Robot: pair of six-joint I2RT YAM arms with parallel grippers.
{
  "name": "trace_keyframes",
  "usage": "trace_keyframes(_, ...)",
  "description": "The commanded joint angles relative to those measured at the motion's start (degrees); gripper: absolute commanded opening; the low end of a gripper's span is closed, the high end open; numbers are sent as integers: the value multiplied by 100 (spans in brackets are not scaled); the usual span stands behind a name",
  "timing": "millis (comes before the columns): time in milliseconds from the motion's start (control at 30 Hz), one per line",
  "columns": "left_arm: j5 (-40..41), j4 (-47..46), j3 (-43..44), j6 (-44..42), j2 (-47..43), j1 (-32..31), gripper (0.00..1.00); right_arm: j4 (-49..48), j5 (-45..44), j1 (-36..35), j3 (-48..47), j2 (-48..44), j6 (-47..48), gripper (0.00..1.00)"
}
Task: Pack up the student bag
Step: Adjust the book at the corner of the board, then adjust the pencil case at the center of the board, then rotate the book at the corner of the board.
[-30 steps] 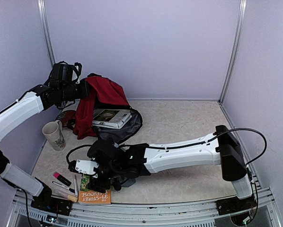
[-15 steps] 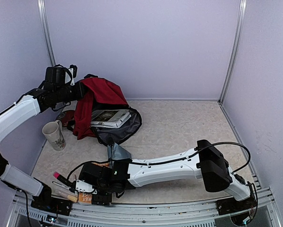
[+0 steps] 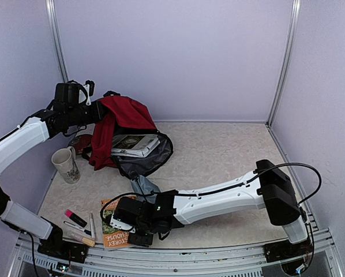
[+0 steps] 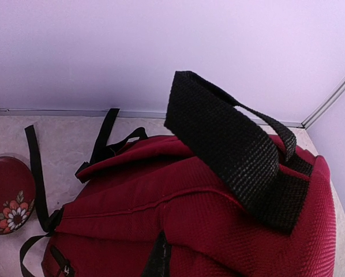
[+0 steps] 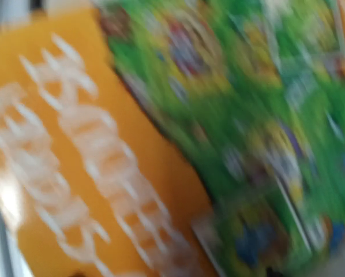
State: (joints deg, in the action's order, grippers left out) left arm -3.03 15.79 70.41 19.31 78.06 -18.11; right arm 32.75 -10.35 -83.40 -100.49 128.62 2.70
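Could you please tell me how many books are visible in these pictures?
2. One pale book sits in the open student bag; one orange book lies flat at the near edge of the table. More may be hidden inside the bag.

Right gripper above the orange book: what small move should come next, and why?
Probably lower the right gripper the last bit onto the orange book and close on its edge. Its camera is filled by the blurred cover, and the left gripper holds the student bag open, with a white book already inside.
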Motion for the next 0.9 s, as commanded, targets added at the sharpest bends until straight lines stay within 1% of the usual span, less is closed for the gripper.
trace_keyframes(0,-226,-498,-3,141,-138,44,0,1045,-635,342,895,-131,-144,77)
trace_keyframes(133,-235,-503,-5,140,-113,53,0,1088,-890,650,1128,-383,-160,76)
trace_keyframes(233,-242,-498,-9,135,-97,61,0,999,-846,728,1024,-458,-74,75)
trace_keyframes(333,-243,-498,-10,135,-68,78,0,750,-193,656,749,-521,24,76)
trace_keyframes(400,-225,-498,-10,131,-64,79,0,366,356,532,825,-685,106,77)
trace_keyframes(500,-239,-499,-10,126,-54,79,0,-354,609,305,1069,-958,225,81)
trace_keyframes(567,-264,-498,-10,134,-40,84,0,-607,610,146,1058,-998,317,85)
trace_keyframes(600,-276,-499,-10,139,-29,80,0,-668,751,87,1002,-967,345,87)
trace_keyframes(633,-291,-499,-10,135,-20,79,0,-695,858,54,935,-913,361,91)
trace_keyframes(667,-308,-498,-14,128,-18,79,0,-679,872,36,855,-816,340,99)
trace_keyframes(767,-306,-496,-10,126,-23,79,0,-269,475,38,551,-424,166,100)
trace_keyframes(867,-316,-499,-10,117,-25,79,0,-49,327,38,363,-165,110,100)
